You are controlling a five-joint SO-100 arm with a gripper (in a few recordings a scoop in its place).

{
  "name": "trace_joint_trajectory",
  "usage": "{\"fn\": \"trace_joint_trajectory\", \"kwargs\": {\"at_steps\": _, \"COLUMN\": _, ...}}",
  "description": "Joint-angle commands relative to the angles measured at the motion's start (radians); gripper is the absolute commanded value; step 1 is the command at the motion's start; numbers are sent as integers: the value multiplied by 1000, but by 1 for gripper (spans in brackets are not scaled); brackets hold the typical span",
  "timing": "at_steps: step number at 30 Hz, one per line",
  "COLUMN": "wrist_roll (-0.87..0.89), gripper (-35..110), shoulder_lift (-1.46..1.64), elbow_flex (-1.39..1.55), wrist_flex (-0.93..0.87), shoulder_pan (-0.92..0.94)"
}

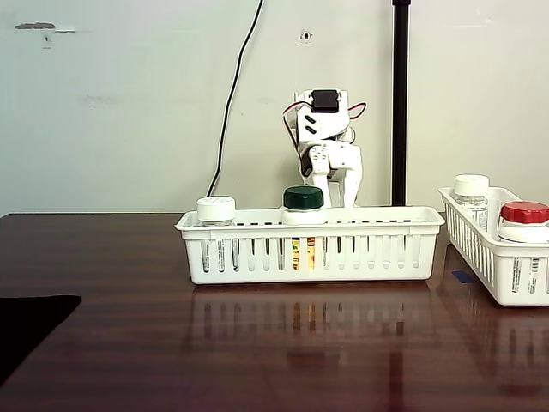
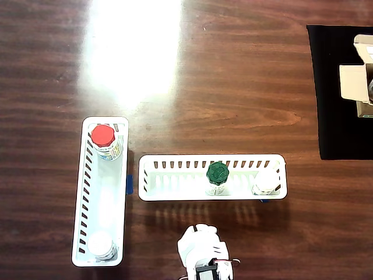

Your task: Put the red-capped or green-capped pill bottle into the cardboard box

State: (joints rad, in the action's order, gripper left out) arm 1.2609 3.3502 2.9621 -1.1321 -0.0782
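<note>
In the overhead view the red-capped pill bottle (image 2: 103,136) stands at 12 o'clock in its basket (image 2: 83,192), the cardboard box (image 2: 358,81) far off at 2 o'clock across bare table (image 2: 233,87), and the gripper (image 2: 198,242) sits at 6 o'clock, its opening hidden so I cannot tell.

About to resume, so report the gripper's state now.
White two-finger gripper: open or shut cannot be told; the jaws sit behind the white slotted plastic basket, touching no bottle.

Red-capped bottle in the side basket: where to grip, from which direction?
Probably from above, fingers closing on the red cap. The bottle stands upright at one end of its basket; the walls hide its body, and just the cap and shoulder rise above the rim.
</note>
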Motion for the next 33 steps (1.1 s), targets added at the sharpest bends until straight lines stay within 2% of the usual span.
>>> {"fn": "trace_joint_trajectory", "kwargs": {"at_steps": 1, "wrist_roll": -127, "gripper": 1, "shoulder_lift": 86, "elbow_flex": -2, "wrist_flex": -11, "shoulder_pan": -80}}
{"fn": "trace_joint_trajectory", "kwargs": {"at_steps": 13, "wrist_roll": -359, "gripper": 1, "shoulder_lift": 86, "elbow_flex": -2, "wrist_flex": -11, "shoulder_pan": -80}}
{"fn": "trace_joint_trajectory", "kwargs": {"at_steps": 33, "wrist_roll": -446, "gripper": 1, "shoulder_lift": 86, "elbow_flex": -2, "wrist_flex": -11, "shoulder_pan": -80}}
